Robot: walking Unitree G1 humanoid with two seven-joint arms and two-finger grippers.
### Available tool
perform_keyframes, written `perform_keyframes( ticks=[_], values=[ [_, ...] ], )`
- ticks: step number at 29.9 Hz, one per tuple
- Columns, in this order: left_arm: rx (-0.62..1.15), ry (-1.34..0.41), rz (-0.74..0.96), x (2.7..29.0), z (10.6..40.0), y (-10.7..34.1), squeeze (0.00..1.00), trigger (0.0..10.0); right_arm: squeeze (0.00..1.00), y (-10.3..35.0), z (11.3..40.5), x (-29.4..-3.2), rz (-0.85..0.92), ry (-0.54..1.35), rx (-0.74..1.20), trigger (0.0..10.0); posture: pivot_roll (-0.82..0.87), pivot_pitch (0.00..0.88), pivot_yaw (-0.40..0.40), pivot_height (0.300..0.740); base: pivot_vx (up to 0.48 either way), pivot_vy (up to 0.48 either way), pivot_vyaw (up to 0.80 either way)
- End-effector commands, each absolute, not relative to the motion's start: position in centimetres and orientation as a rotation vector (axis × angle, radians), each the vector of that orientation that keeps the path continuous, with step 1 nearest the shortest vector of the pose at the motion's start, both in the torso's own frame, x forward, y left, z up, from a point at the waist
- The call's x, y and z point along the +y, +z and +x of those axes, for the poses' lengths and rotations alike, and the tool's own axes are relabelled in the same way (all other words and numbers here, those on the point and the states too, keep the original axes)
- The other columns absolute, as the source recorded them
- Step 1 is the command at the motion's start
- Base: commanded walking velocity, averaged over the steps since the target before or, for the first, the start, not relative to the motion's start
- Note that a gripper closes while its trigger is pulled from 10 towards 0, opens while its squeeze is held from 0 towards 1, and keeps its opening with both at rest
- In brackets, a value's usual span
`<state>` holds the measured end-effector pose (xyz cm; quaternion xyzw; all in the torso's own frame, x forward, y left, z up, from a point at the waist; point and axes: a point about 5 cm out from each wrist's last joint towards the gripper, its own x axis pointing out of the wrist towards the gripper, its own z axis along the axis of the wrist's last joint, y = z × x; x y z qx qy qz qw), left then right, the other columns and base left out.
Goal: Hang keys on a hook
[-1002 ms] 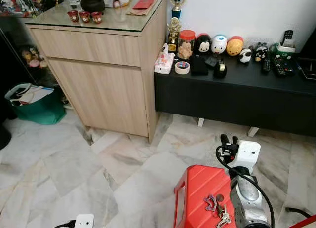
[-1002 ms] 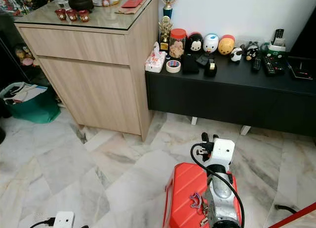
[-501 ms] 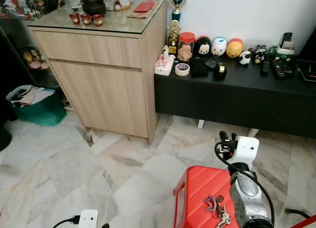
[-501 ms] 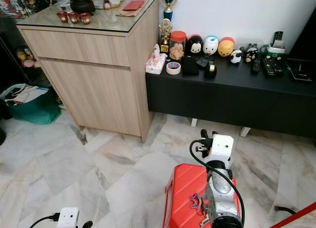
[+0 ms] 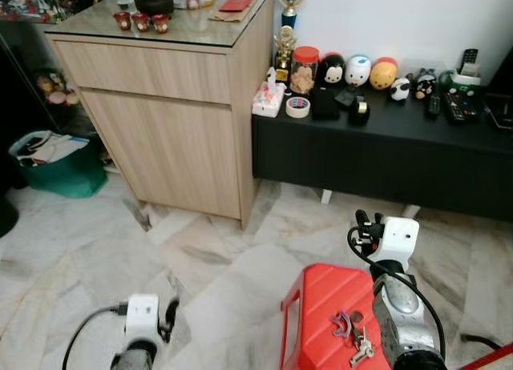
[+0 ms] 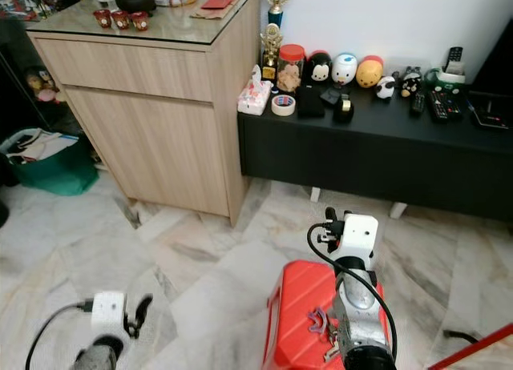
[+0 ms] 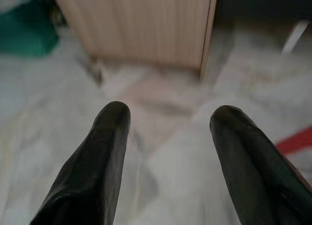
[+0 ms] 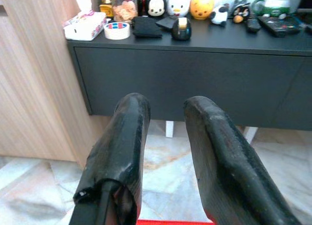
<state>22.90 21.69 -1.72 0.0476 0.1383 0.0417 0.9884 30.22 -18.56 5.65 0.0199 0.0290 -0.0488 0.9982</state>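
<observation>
Right pincer point(image 5: 365, 224) hangs above the far edge of the red stool point(image 5: 321, 314), with its two black fingers point(image 8: 124, 137) a little apart and nothing between them. It looks toward the black worktop point(image 5: 401, 122). The left pincer point(image 5: 170, 318) is low over the marble floor point(image 5: 120, 250), its fingers spread wide and also empty.

One bunch of keys point(image 5: 353, 338) lies on top of the red stool, just beside the right arm, not gripped by anything. I judge that the task is at its first step: the keys are not picked up yet. The next move calls for the right pincer to turn down to the keys and close on the ring. I cannot make out any hook.

I count one stool, one bunch of keys, one wooden cabinet point(image 5: 160, 122), two pincers.
</observation>
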Motion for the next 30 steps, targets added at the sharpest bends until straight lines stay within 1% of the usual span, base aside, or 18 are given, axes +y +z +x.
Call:
perform_keyframes(
  ticks=[1,7,14,30],
  values=[
    [0.311,0.096,0.094,22.0,21.9,-2.4,0.00,10.0,0.00,5.3,30.0,-18.5,0.028,-0.094,0.069,10.0,0.05,0.056,-0.010,0.649,0.000,0.000,0.00],
    [0.346,0.080,0.099,21.7,21.3,-3.0,0.00,10.0,0.00,5.2,30.0,-18.4,0.032,-0.097,0.073,10.0,0.05,0.057,-0.012,0.649,0.000,0.000,0.00],
    [0.355,0.071,0.087,21.4,21.2,-3.1,0.00,10.0,0.00,4.9,29.9,-19.0,0.018,-0.118,0.101,10.0,0.05,0.060,-0.012,0.649,0.000,0.000,0.00],
    [0.368,0.056,0.077,21.1,21.1,-3.3,0.00,10.0,0.00,4.3,29.7,-18.5,0.021,-0.103,0.125,10.0,0.05,0.061,-0.013,0.649,0.000,0.000,0.00]
  ],
)
